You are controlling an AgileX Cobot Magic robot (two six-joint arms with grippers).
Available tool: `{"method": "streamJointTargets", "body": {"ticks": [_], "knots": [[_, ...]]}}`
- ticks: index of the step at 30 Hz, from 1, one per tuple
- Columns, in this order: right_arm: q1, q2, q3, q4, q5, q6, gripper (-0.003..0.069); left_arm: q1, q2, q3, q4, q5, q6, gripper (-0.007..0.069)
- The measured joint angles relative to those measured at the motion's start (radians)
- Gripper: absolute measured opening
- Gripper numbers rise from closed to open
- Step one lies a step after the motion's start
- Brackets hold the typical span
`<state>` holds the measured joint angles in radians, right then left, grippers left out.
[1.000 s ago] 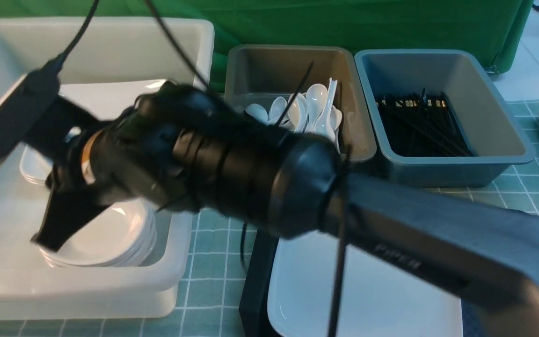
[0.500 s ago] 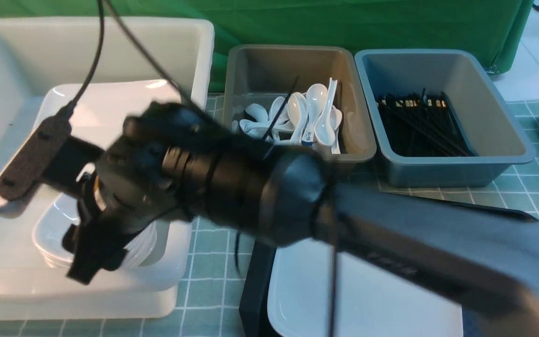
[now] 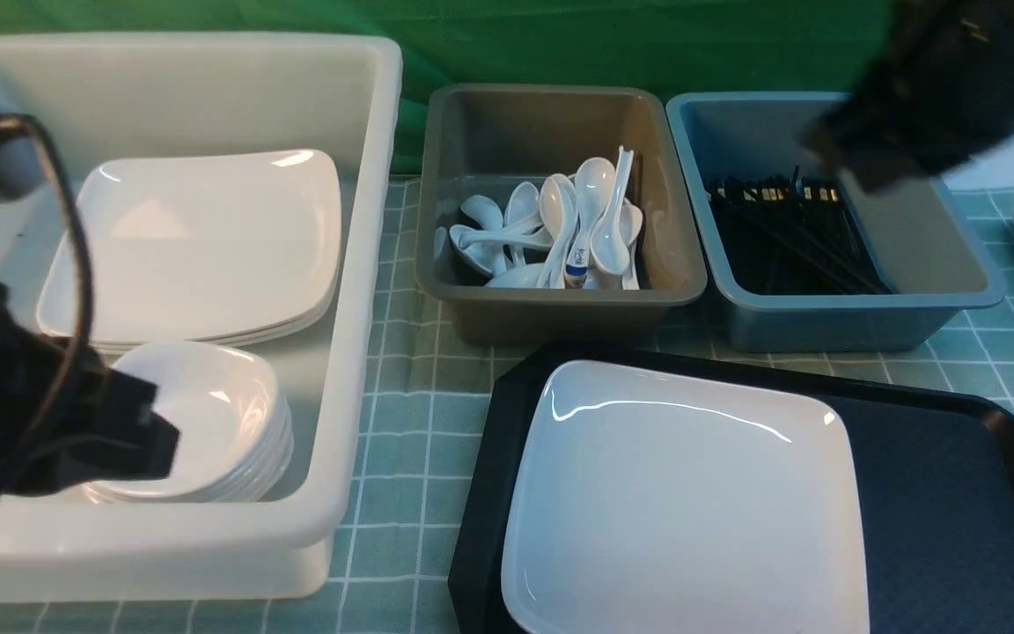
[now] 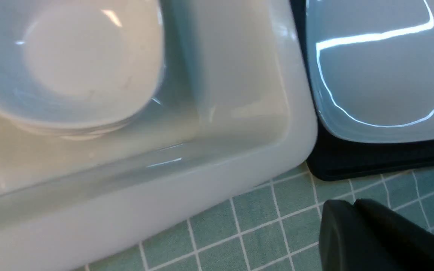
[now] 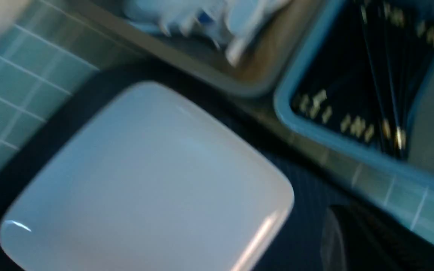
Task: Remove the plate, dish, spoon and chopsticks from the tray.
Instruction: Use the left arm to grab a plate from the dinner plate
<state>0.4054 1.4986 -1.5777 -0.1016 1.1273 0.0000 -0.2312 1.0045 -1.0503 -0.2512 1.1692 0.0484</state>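
Only the plate (image 3: 683,502) is left on the tray (image 3: 938,493); nothing else shows on the visible part, so the job looks nearly done. The plate is large, glossy white and rounded-square, lying flat on the tray's left side. The left tool (image 4: 354,226) is closed beside the white bin (image 3: 357,264); the right tool (image 3: 841,150), blurred, is closed above the blue bin (image 3: 956,264)

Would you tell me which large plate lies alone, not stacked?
The plate on the black tray, nearest the robot; the others sit in stacks.
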Motion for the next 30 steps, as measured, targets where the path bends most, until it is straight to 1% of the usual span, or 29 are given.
{"method": "streamJointTargets", "body": {"ticks": [2, 3, 4, 5, 6, 7, 8, 10, 11, 13, 16, 17, 20, 21, 22, 24, 25, 30], "knots": [[-0.110, -0.038, 0.148, 0.063, -0.026, -0.008, 0.0052, -0.051, 0.037, 0.000, -0.003, -0.026, 0.001, 0.0010], [-0.147, -0.045, 0.198, 0.087, -0.044, -0.011, 0.0071, -0.078, 0.048, 0.000, -0.003, -0.038, 0.000, 0.0010], [-0.240, -0.050, 0.323, 0.168, -0.124, -0.030, 0.0155, -0.123, 0.074, 0.000, 0.000, -0.057, -0.008, 0.0010], [-0.271, -0.046, 0.396, 0.206, -0.189, -0.053, 0.0204, -0.162, 0.093, 0.000, 0.000, -0.072, -0.018, 0.0010], [-0.301, -0.036, 0.460, 0.251, -0.256, -0.074, 0.0270, -0.201, 0.112, 0.000, 0.000, -0.086, -0.029, 0.0010], [-0.321, -0.024, 0.504, 0.284, -0.310, -0.090, 0.0321, -0.239, 0.129, 0.000, 0.000, -0.100, -0.042, 0.0010], [-0.333, -0.001, 0.554, 0.324, -0.383, -0.109, 0.0390, -0.273, 0.146, 0.000, 0.000, -0.116, -0.060, 0.0010], [-0.336, 0.037, 0.590, 0.356, -0.463, -0.126, 0.0460, -0.323, 0.172, 0.000, -0.003, -0.138, -0.082, 0.0010], [-0.331, 0.082, 0.599, 0.378, -0.522, -0.138, 0.0488, -0.348, 0.193, 0.000, -0.004, -0.148, -0.092, 0.0010], [-0.322, 0.124, 0.597, 0.392, -0.581, -0.145, 0.0504, -0.368, 0.213, 0.000, -0.005, -0.155, -0.104, 0.0010], [-0.304, 0.197, 0.580, 0.400, -0.627, -0.148, 0.0512, -0.378, 0.233, 0.000, -0.005, -0.160, -0.108, 0.0010], [-0.282, 0.252, 0.557, 0.403, -0.643, -0.150, 0.0514, -0.380, 0.242, 0.000, 0.003, -0.171, -0.111, 0.0010], [-0.257, 0.299, 0.533, 0.404, -0.654, -0.154, 0.0505, -0.380, 0.243, 0.000, 0.013, -0.183, -0.121, 0.0010], [-0.248, 0.318, 0.523, 0.406, -0.656, -0.160, 0.0482, -0.380, 0.243, 0.000, 0.017, -0.185, -0.126, 0.0010], [-0.241, 0.330, 0.517, 0.406, -0.659, -0.170, 0.0435, -0.380, 0.243, 0.000, 0.017, -0.189, -0.128, 0.0010], [-0.234, 0.340, 0.510, 0.408, -0.655, -0.183, 0.0274, -0.380, 0.243, 0.000, 0.019, -0.189, -0.133, 0.0010], [-0.237, 0.337, 0.506, 0.411, -0.651, -0.183, 0.0225, -0.380, 0.243, 0.000, 0.020, -0.190, -0.134, 0.0010], [-0.285, 0.308, 0.504, 0.400, -0.582, -0.165, 0.0219, -0.390, 0.244, 0.000, 0.023, -0.203, -0.136, 0.0010]]}}
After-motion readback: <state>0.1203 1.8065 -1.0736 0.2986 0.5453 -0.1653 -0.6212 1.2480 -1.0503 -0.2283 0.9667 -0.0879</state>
